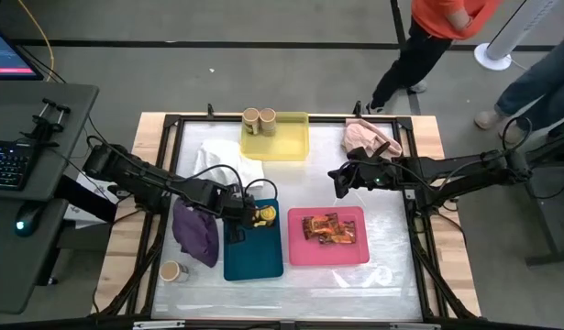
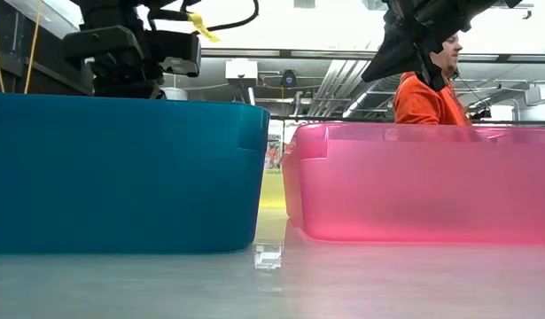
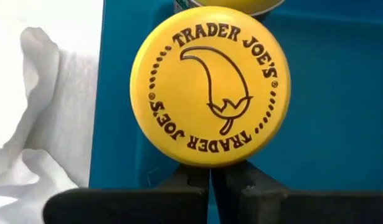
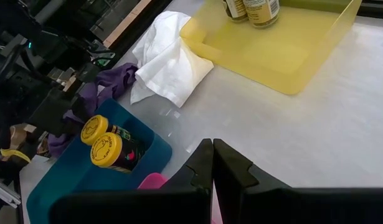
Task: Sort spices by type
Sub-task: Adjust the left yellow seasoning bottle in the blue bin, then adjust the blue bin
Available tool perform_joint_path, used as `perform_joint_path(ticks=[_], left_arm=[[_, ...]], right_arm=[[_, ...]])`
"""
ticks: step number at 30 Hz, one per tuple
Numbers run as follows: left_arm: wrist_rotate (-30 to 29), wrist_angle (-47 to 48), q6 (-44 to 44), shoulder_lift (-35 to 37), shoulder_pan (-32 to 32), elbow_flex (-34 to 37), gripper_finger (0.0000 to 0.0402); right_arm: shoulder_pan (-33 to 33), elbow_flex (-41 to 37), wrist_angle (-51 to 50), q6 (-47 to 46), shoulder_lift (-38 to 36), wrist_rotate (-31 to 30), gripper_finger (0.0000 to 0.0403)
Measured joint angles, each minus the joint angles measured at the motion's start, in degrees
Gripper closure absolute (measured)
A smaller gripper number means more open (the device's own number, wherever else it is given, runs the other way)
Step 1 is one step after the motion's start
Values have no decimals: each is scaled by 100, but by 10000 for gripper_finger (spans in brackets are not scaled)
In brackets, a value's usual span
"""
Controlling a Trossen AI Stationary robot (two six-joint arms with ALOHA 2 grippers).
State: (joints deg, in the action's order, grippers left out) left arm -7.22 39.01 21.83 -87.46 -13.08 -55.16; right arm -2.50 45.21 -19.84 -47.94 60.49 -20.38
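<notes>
Two yellow-lidded jars sit side by side in the teal tray, at its far end. My left gripper is shut, with its tips right at the nearer jar's yellow lid. Two tan-lidded jars stand in the yellow tray. A third tan-lidded jar stands on the table near the near-left corner. Orange-red packets lie in the pink tray. My right gripper is shut and hangs over bare table between the yellow and pink trays. My left gripper has its shut fingers right at the rim of the nearer jar's yellow lid, slanting in from the table's left. The lid hides the tips, so I cannot tell whether they touch it.
A purple cloth lies left of the teal tray, a white cloth between it and the yellow tray, and a pink cloth at the far right. People stand beyond the far edge.
</notes>
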Motion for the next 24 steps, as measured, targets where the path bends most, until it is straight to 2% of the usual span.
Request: perform_joint_path(ticks=[11,18,24], left_arm=[[96,-97,-105,10,0,0,401],[-88,895,27,518,84,-52,401],[-285,1745,969,1267,111,-22,402]], right_arm=[[-1,0,0,0,0,0,402],[-2,0,-24,2,0,-2,402],[-1,0,-55,38,-2,0,402]])
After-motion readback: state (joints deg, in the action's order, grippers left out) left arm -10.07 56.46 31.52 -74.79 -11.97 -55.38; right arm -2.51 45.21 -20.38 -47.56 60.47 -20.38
